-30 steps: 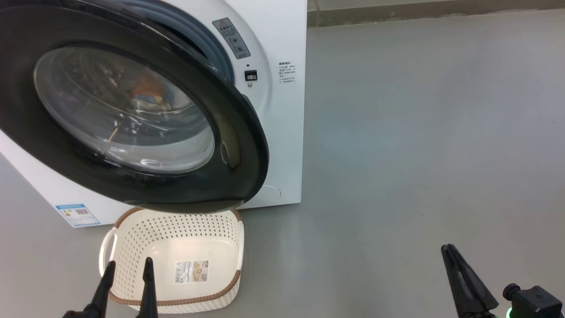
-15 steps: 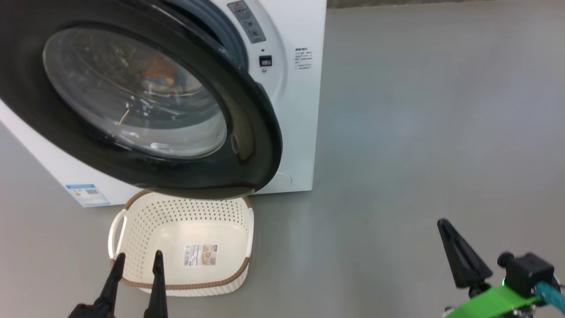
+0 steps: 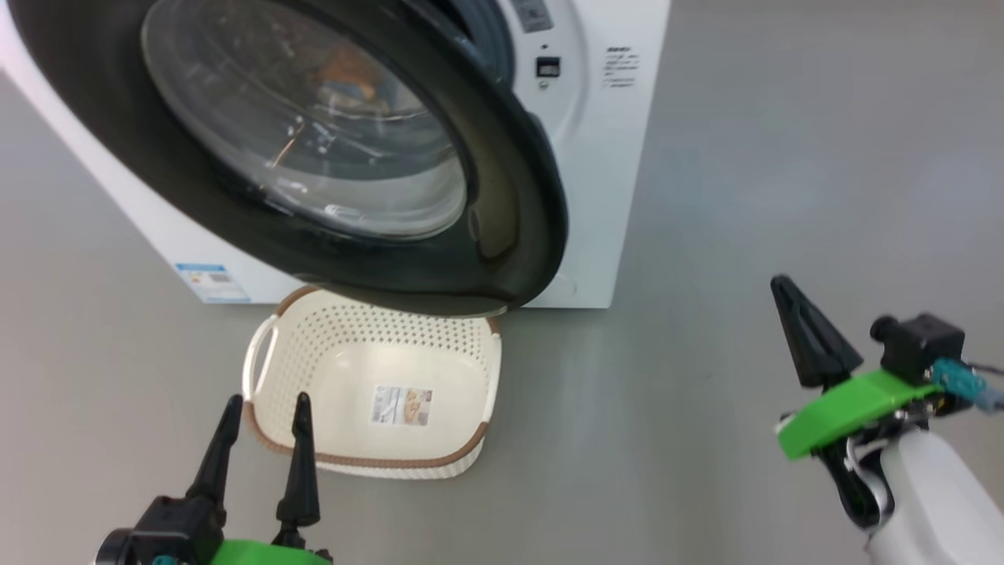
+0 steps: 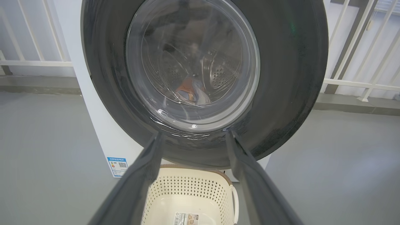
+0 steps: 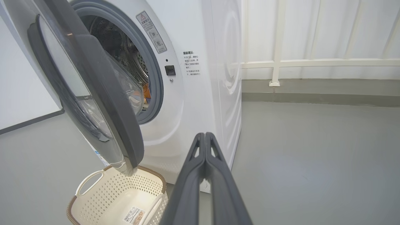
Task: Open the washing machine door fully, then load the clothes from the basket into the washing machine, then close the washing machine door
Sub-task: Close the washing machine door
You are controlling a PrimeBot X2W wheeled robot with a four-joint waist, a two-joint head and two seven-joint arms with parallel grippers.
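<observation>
Black-rimmed washing machine door (image 3: 514,204) ajar over basket (image 3: 376,345); clothes (image 4: 190,92) inside drum (image 5: 134,59).

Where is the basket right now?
In the head view the basket sits on the floor at lower left, before the washing machine, its far end under the open door; the left fingers are nearest it.

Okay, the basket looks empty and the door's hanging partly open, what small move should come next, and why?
Probably bring the shut right end effector left onto the black rim of the washing machine door to push it closed: the basket is empty, the clothes lie in the drum, and the door stands ajar.
</observation>
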